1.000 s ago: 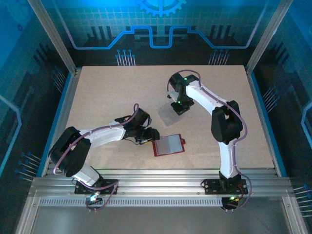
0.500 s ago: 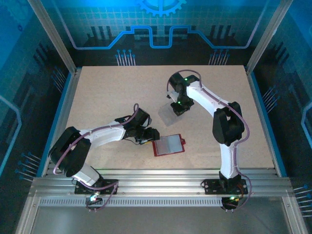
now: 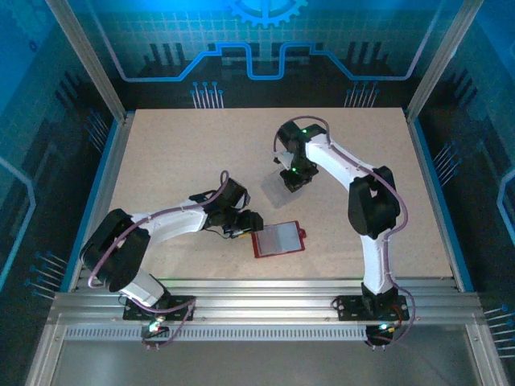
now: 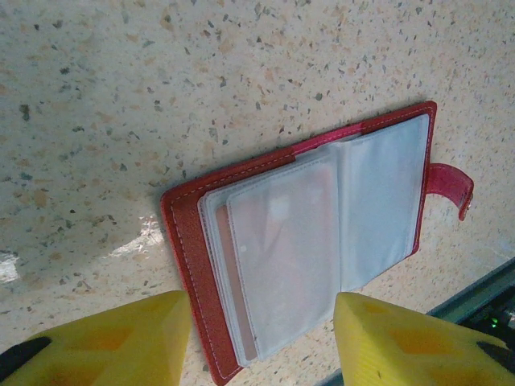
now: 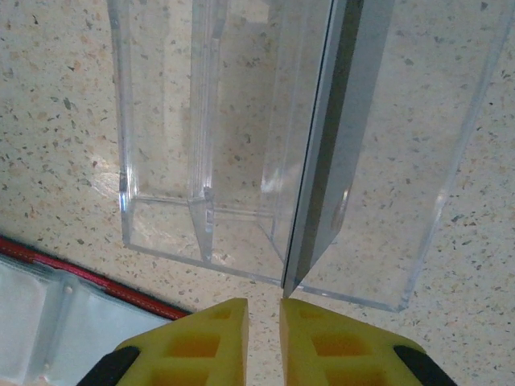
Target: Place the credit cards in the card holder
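Red card holder (image 4: 306,241) lies open near-centre; left gripper (image 4: 257,322) half-open astride its corner, gripping nothing; right gripper (image 5: 264,310) slightly open by a grey credit card (image 5: 338,137), still standing in the clear box (image 5: 161,121) further back; grasp next, I reckon.

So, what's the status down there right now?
Left gripper open, straddling wallet, which lies open on table. Right gripper slightly open by card, edge-on in clear box. Box apart from wallet.
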Controlling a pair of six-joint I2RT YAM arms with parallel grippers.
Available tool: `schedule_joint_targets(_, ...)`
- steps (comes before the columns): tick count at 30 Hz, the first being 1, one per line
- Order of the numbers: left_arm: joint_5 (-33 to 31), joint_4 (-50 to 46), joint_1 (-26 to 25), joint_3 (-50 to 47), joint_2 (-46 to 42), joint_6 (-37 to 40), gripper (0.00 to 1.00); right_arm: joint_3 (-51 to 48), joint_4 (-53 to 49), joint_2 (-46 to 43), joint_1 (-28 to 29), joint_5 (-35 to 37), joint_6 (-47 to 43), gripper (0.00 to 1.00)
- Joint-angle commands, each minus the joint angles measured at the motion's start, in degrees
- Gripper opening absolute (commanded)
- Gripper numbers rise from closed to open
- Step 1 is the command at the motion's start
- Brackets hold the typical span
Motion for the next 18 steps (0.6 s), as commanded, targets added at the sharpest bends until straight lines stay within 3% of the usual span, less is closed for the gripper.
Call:
schedule_joint_targets(1, 1.35, -1.3, 0.42, -0.06, 0.06, 0.5, 0.52, 1.81, -1.32, 1.71, 0.2, -0.17, -0.85, 0.19)
schedule_joint_targets(18, 1.22, -1.04, 0.5, -0.79, -0.55, 0.3, 0.52, 1.83, -0.18, 0.68, -0.55, 0.82, -0.53, 0.04)
